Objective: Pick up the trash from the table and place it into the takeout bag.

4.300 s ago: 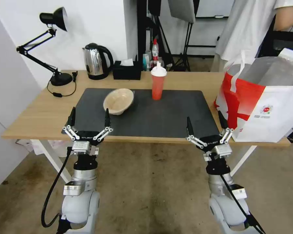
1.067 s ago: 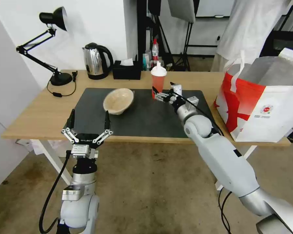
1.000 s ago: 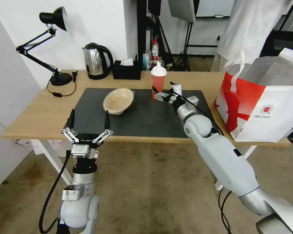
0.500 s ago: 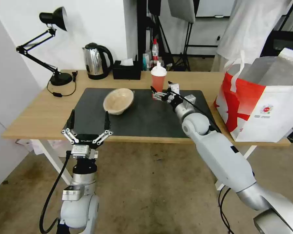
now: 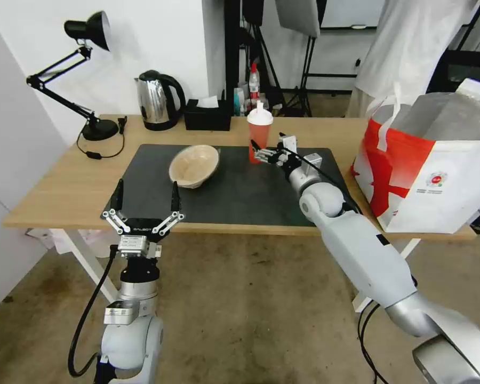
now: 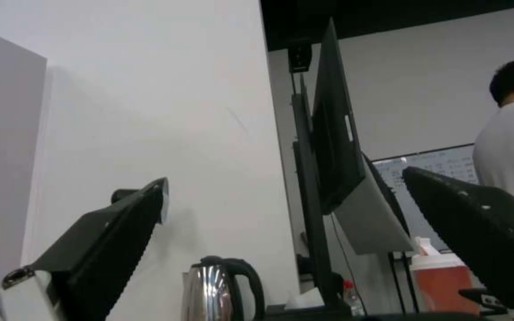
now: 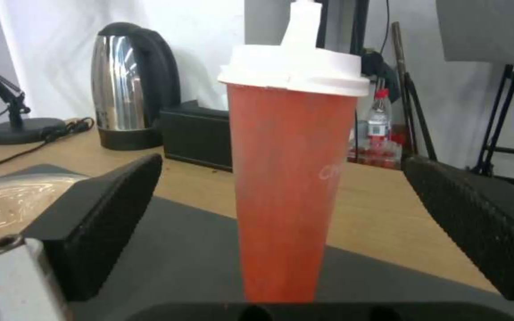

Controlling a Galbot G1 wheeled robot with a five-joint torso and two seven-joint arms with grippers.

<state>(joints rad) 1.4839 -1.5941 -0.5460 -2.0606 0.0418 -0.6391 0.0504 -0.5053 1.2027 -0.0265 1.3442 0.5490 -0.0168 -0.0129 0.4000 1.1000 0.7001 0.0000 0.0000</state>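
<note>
The left gripper (image 5: 144, 205) carries the word GALBOT in small white letters across its black palm bar; it hangs in front of the near edge of the worktop (image 5: 64, 186), its ribbed black fingers (image 5: 116, 194) pointing up and spread wide with nothing between them. The takeout bag (image 5: 437, 176), a boxy white sack at 3 o'clock on the light-wood worktop, has red panels, crinkled silver foil lining, white strap handles and a small round logo with tiny print beneath it that is too small to read. The red cup (image 5: 259, 136) stands upright at 12 o'clock on the matte dark grey mat (image 5: 240, 192); it is a tall tapered translucent tumbler with a white lid and spout, and in the right wrist view faint white lettering starting "Ch" shows on its side (image 7: 292, 178). The right gripper (image 5: 265, 151) reaches across the mat to the cup's lower part, its textured black fingers (image 7: 108, 214) set apart on either side of the cup without touching it. The beige bowl (image 5: 194, 166), shallow and glossy, lies tilted on the mat at 10 o'clock. A polished steel kettle (image 5: 157, 100) and a black tissue box (image 5: 208, 114) stand along the far edge.
</note>
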